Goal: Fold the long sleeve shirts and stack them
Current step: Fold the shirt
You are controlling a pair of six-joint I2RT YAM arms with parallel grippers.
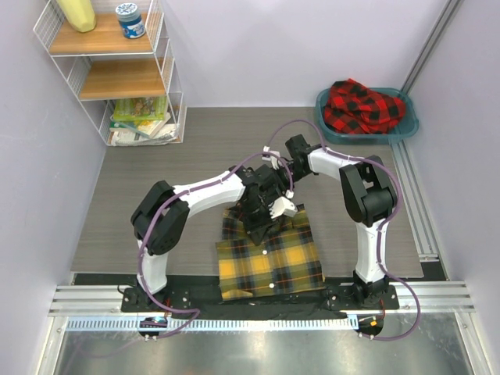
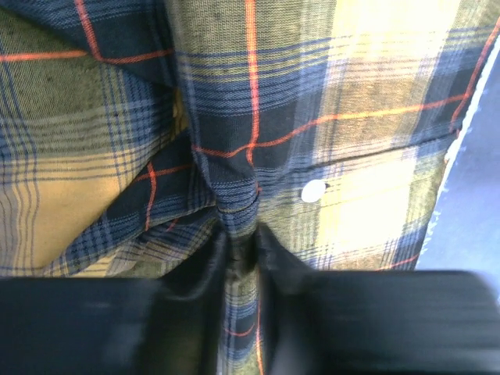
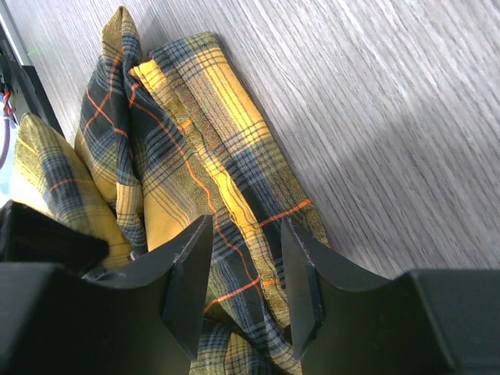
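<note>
Lying on the table point(image 1: 156, 172) just ahead of the arm bases, the yellow-and-black shirt point(image 1: 269, 262) is a rough rectangle. Its near part is flat, with the buttoned front up. Its far edge is bunched where both arms meet over it. The left claw point(image 2: 241, 234) has closed to a narrow pinch on a raised ridge of this cloth, and the fabric puckers toward its fingertips point(image 2: 207, 262). The right claw point(image 3: 244, 234) stands with its jaws partly apart, astride a long folded band of the same shirt at its edge. No squeeze on that band shows.

I judge the fold of this shirt about half made. The body looks gathered inward, but the far end is rumpled and needs laying over and smoothing.

The red-and-black shirt point(image 1: 363, 105) is heaped in the teal basin point(image 1: 410, 129) at the far right corner, well apart from the arms and not yet folded. Nothing is stacked, so most of the task remains.
</note>
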